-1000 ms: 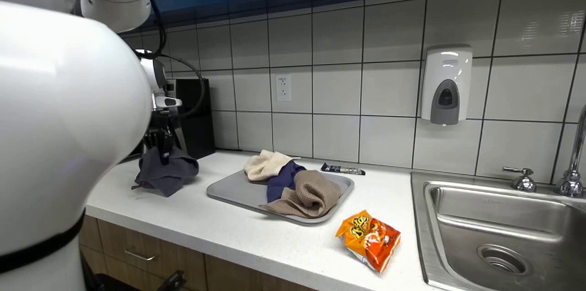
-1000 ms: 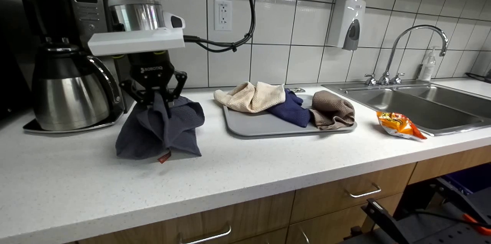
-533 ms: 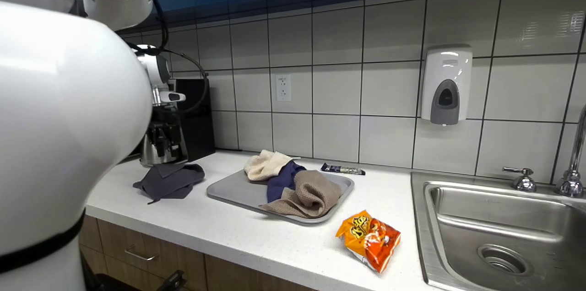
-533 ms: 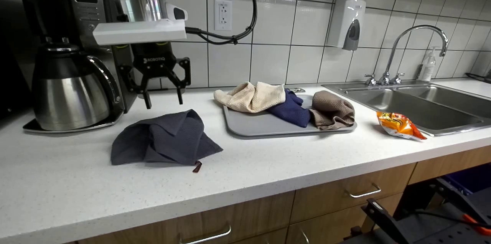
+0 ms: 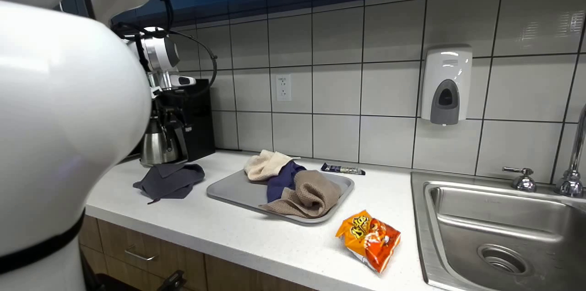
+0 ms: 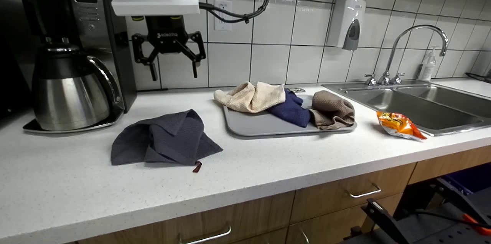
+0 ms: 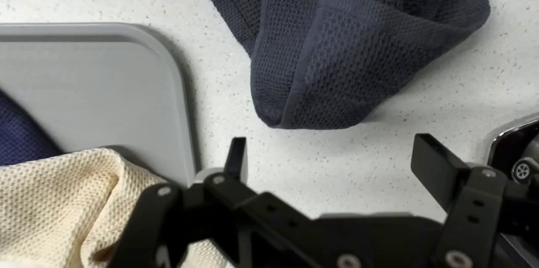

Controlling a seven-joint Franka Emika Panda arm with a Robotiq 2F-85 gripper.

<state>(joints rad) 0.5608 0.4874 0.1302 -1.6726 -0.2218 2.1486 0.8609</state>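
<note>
The claw (image 6: 175, 78) hangs well above the table (image 6: 76, 186), pointing down, its 2 fingers (image 7: 436, 167) spread wide w/ nothing held btwn them. Nearest to it is a dk gray cloth (image 6: 161, 138), crumpled on the table below & apart from the claw, a small red tag (image 6: 197, 167) sticking out at its edge. Cloth lies btwn the coffee maker (image 6: 42, 10) & a gray tray (image 6: 249, 125), touching neither. In the wrist view its folds & coarse weave show just past the fingers.

Coffee maker has a steel carafe (image 6: 73, 100), partly behind the claw in an exterior view. Tray carries 3 bunched cloths: a cream cloth (image 6: 253, 97) poking over the rim, a navy cloth (image 6: 293, 109) in the middle & a brown cloth (image 6: 332, 109) farthest from the dk gray cloth. Narrow dk pkt (image 5: 343, 169) lies btwn tray & tiled wall (image 5: 339, 89). Orange snack bag (image 5: 368, 240) rests just beside the 2-basin sink (image 6: 422, 109). On the wall: white soap dispenser (image 5: 447, 83) & an outlet (image 5: 283, 88).
</note>
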